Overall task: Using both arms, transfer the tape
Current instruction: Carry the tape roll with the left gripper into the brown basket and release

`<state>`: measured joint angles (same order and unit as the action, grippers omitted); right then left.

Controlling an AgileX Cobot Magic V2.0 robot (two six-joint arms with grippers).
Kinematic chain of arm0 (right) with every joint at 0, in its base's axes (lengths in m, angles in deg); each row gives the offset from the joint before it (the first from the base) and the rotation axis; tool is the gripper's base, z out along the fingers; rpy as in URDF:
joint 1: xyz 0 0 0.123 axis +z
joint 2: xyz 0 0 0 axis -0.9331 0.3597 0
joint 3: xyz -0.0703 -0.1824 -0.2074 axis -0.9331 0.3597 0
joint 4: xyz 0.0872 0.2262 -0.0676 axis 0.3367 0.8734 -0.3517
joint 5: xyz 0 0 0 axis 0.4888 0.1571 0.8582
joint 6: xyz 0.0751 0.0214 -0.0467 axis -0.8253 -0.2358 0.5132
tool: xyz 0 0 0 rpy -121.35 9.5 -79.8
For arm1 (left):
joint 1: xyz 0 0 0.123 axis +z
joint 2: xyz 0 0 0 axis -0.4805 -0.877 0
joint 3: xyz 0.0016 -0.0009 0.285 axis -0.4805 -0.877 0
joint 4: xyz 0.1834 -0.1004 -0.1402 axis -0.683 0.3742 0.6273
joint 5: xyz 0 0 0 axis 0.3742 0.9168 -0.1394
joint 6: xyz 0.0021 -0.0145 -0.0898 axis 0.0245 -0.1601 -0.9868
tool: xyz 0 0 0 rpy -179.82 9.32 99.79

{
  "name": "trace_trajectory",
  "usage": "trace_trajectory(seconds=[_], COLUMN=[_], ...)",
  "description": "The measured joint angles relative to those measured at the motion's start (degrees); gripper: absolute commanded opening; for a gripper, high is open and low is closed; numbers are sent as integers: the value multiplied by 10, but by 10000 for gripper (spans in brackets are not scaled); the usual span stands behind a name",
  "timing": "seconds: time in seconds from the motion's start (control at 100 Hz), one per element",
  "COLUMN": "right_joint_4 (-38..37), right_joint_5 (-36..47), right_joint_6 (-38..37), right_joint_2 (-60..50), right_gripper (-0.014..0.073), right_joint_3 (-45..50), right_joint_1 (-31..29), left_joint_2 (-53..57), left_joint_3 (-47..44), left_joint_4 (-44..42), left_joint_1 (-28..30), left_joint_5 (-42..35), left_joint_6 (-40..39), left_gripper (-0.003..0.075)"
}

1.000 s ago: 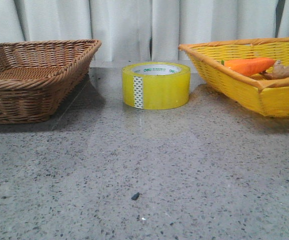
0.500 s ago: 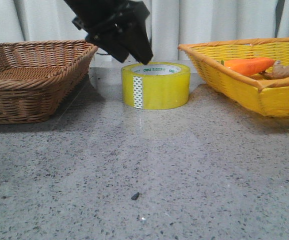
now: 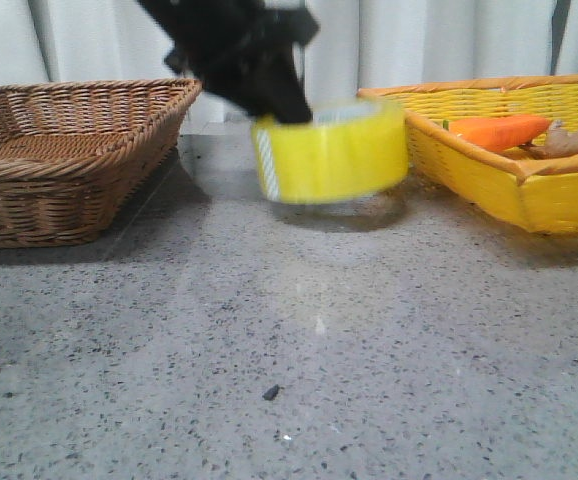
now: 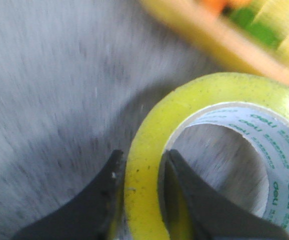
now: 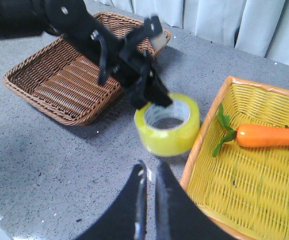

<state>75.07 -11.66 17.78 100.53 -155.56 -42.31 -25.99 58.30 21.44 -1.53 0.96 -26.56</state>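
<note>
Now the tape hangs tilted and blurred just above the bench, in the upper middle of the front frame, a shadow beneath it. The left end effector is clamped on its wall, one finger outside, the other inside the white "deli" core. At right sits the yellow basket with an orange carrot; at left, the brown wicker basket. The right end effector, fingers nearly together and holding nothing, hovers over the bench.
</note>
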Motion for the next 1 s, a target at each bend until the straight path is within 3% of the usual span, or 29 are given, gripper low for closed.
trace_trajectory(seconds=[0.23, 0.42, 0.54, 0.71, 0.78, 0.9, 0.95, 1.0], right_joint_4=[0, 0, 0, 2, 4, 6, 7, 8], right_joint_5=[25, 37, 41, 42, 42, 45, 45, 45], right_joint_6=[0, 1, 1, 1, 1, 1, 1, 1], right_joint_2=[0, 0, 0, 0, 0, 0, 0, 0], right_gripper=[-56, -56, -56, -56, -56, -56, -56, -56], right_joint_3=[0, 10, 27, 51, 53, 54, 54, 54], right_joint_1=[0, 0, 0, 0, 0, 0, 0, 0], left_joint_2=[127, 177, 172, 167, 166, 166, 166, 166], left_joint_3=[66, 69, 38, -27, -47, -59, -59, -59], left_joint_4=[-39, -141, -169, -177, -177, -157, -140, -123], left_joint_1=[34, 143, 212, 267, 272, 274, 274, 274], left_joint_5=[-1, 83, 143, 158, 155, 152, 148, 148], left_joint_6=[-10, -60, -69, -71, -74, -78, -84, -88], left_gripper=[-21, -21, -21, -4, 97, 376, 434, 433])
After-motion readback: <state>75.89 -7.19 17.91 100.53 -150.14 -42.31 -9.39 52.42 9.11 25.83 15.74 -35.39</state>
